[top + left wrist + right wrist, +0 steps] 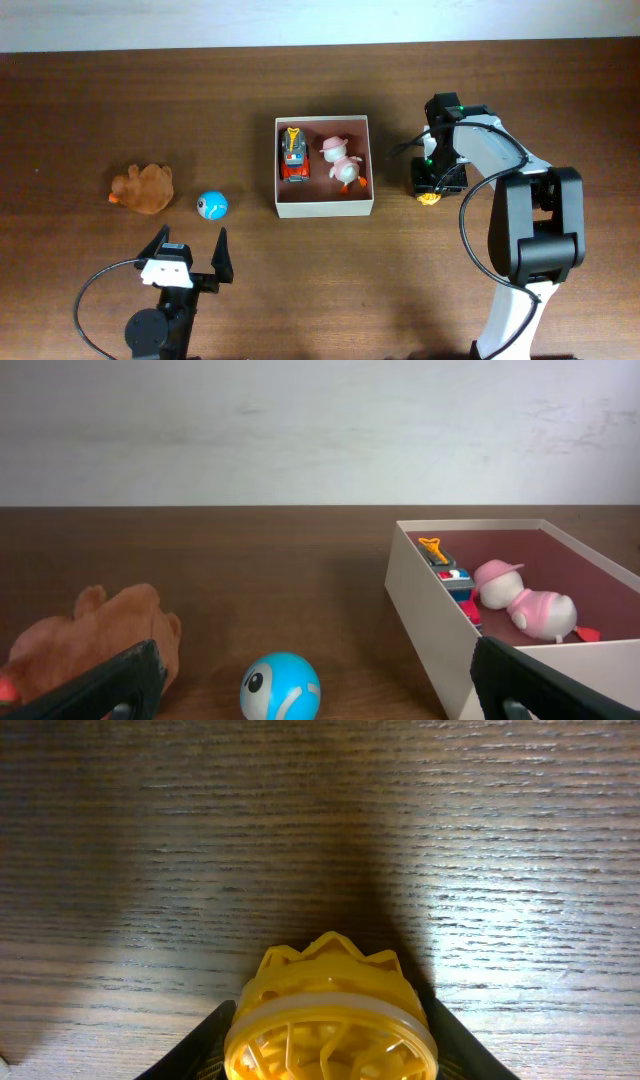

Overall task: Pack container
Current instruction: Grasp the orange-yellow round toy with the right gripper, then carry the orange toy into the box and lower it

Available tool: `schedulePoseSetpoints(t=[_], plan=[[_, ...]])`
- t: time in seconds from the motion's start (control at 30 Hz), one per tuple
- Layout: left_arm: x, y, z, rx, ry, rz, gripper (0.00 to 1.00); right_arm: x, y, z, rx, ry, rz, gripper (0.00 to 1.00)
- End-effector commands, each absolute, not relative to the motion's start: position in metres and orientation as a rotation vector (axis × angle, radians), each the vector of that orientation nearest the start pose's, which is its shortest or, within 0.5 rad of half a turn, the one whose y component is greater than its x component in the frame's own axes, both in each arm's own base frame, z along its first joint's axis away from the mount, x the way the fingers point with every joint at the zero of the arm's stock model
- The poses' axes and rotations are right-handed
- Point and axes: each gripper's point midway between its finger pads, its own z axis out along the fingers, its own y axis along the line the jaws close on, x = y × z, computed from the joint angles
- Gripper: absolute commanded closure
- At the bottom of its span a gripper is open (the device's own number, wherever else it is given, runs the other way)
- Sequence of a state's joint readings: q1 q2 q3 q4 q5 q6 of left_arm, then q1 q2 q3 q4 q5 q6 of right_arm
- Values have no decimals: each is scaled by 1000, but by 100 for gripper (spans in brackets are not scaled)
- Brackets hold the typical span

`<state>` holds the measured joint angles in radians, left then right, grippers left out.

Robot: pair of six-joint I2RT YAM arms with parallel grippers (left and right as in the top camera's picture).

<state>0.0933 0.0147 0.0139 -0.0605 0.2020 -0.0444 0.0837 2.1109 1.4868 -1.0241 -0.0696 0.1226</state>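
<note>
Wood table (100, 100), container (324, 209), blue ball (212, 205), plush (143, 188), yellow toy (330, 1020)

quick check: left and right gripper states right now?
Left gripper: open, holding nothing.
Right gripper: jaws either side of the yellow crown-topped plastic wheel toy; it is gripped.

Dark wood-grain counter (300, 100), four things sitting straight on it. The container (323, 209) is roughly in the middle. A blue ball (212, 205) sits out at its 9 o'clock, with a brown plush (142, 188) further out the same way. A yellow toy (429, 198) is near the box at 3 o'clock.
</note>
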Motion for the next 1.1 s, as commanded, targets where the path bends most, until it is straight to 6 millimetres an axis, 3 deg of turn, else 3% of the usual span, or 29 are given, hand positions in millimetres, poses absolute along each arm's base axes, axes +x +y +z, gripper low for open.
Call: schedulePoseSetpoints(t=[0.0, 0.13, 0.3, 0.5, 0.57, 0.73, 0.77, 0.93, 1.07], plan=[[245, -9, 161, 44, 1629, -104, 0, 368, 41, 3, 66, 3232, 114, 56], [245, -9, 161, 44, 1629, -104, 0, 376, 47, 28, 38, 3221, 160, 56], [245, -9, 161, 44, 1630, -104, 0, 394, 72, 83, -110, 3133, 329, 56], [245, -9, 161, 44, 1629, -104, 0, 410, 120, 152, -336, 2982, 443, 55], [245, -9, 161, 44, 1629, -104, 0, 413, 136, 162, -394, 2940, 446, 55], [245, -9, 161, 44, 1629, -104, 0, 417, 178, 166, -529, 2852, 459, 51], [245, -9, 161, 44, 1629, -104, 0, 421, 198, 166, -575, 2804, 459, 51], [245, -9, 161, 44, 1630, -104, 0, 432, 224, 159, -569, 2758, 486, 52], [245, -9, 161, 44, 1629, -104, 0, 438, 238, 139, -573, 2768, 507, 53]])
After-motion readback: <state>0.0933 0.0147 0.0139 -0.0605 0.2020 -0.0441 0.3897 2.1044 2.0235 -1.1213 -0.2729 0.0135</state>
